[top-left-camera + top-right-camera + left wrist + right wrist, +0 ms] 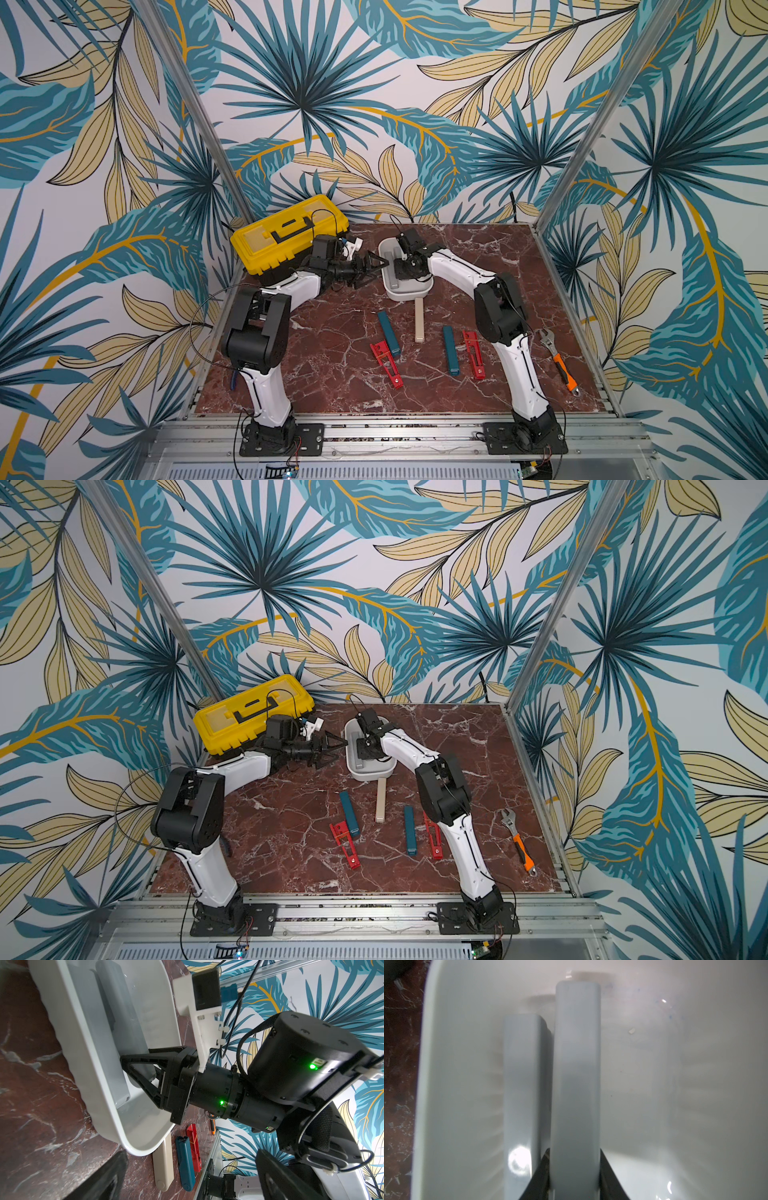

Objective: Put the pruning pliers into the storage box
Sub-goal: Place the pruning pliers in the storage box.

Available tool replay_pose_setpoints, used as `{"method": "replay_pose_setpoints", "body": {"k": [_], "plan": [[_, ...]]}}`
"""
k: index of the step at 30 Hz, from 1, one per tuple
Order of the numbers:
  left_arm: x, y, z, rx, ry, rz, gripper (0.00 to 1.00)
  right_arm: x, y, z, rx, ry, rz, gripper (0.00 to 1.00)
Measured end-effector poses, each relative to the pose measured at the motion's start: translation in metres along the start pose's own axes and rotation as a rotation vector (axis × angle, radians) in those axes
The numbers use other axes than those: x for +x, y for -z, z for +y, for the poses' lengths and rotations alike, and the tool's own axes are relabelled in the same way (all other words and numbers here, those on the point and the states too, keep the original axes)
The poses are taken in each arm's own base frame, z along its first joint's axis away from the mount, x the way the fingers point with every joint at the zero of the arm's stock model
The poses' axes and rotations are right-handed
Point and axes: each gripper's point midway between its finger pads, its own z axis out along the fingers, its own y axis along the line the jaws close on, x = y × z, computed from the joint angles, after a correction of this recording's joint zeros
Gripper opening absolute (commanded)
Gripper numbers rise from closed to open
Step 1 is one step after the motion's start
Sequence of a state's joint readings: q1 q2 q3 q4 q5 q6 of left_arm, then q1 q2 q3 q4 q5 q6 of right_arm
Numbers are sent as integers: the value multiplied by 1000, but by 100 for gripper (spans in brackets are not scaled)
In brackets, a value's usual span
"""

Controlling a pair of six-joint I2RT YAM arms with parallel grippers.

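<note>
The white storage box (409, 294) stands at the table's middle back. My right gripper (575, 1167) reaches down into it, shut on a grey pruning plier (575, 1084) that lies beside a second grey one (521, 1084). My left gripper (380, 266) hangs open and holds nothing, just left of the box (83, 1043). Five pruning pliers lie on the table in front: teal (389, 334), red (386, 364), beige (419, 322) with its far end at the box's front wall, teal (451, 350) and red (473, 354).
A yellow toolbox (286, 237) with a black handle sits at the back left, right behind my left wrist. An orange-handled wrench (559, 359) lies near the table's right edge, outside my right arm. Metal posts stand at the back corners.
</note>
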State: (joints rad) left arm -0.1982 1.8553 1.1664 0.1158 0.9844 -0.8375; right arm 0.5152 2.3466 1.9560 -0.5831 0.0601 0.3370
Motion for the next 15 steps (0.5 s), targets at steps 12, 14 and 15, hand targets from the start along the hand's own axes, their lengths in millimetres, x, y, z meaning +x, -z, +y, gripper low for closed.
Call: {"method": "replay_pose_setpoints", "body": {"k": [12,14,15], "plan": [[-2,1,-1,8,-7,-8,100,3,0,0,-1,-5,12,0],[-2,1,-1,10,-8,-7,100,3,0,0,-2,-7,13,0],[-2,1,-1,10,-5,-7,100,3,-1,0,-2,-8,13,0]]}}
